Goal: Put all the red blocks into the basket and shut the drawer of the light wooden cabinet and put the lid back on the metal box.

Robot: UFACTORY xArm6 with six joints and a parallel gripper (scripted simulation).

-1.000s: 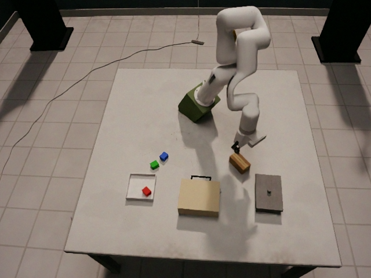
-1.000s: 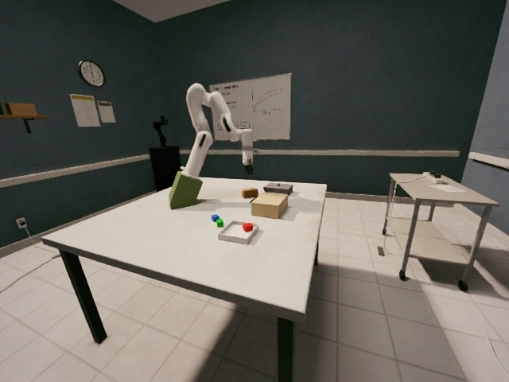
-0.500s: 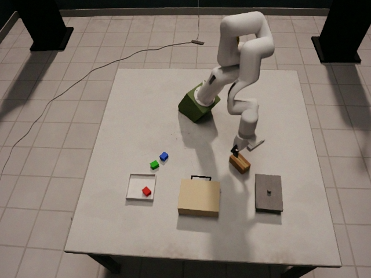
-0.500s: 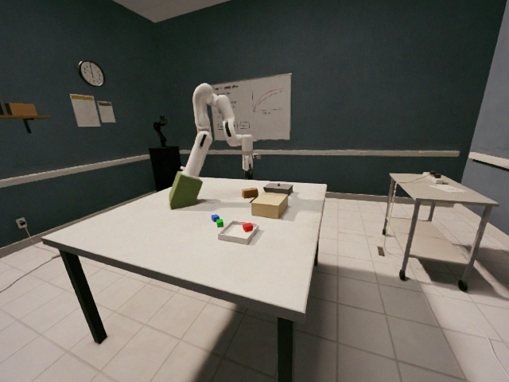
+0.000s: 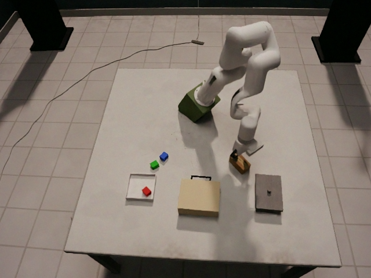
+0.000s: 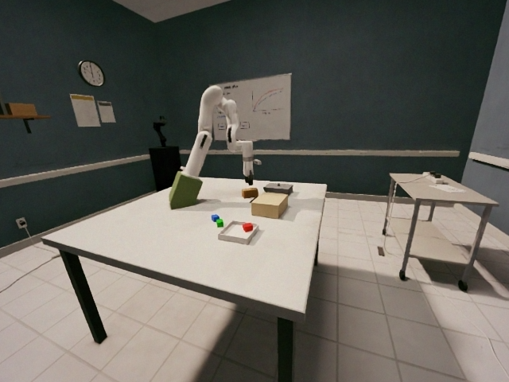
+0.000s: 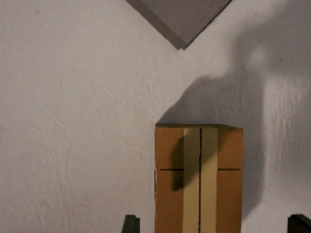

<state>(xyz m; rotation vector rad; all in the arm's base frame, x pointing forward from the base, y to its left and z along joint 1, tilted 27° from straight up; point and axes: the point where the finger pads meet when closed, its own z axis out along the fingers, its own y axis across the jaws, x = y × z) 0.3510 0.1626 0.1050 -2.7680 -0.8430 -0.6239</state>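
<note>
A red block [image 5: 146, 191] [image 6: 247, 227] lies inside the white basket [image 5: 140, 175] [image 6: 230, 236]. The light wooden cabinet [image 5: 199, 197] [image 6: 269, 204] has its drawer shut, with the black handle [image 5: 200, 176] against its front. The grey metal box [image 5: 268, 193] [image 6: 277, 188] [image 7: 182, 16] has its lid on. A small brown cardboard box [image 5: 241, 164] [image 6: 249, 192] [image 7: 199, 180] with a pale tape strip stands between them. My gripper [image 5: 235, 154] [image 6: 249, 181] [image 7: 214, 225] is open and empty. It hangs just above the brown box, one finger on either side of it.
A green block [image 5: 154, 164] [image 6: 219, 223] and a blue block [image 5: 163, 156] [image 6: 215, 217] lie on the table behind the basket. The arm's green base [image 5: 191, 108] [image 6: 184, 191] stands at the middle rear of the white table [image 5: 134, 104].
</note>
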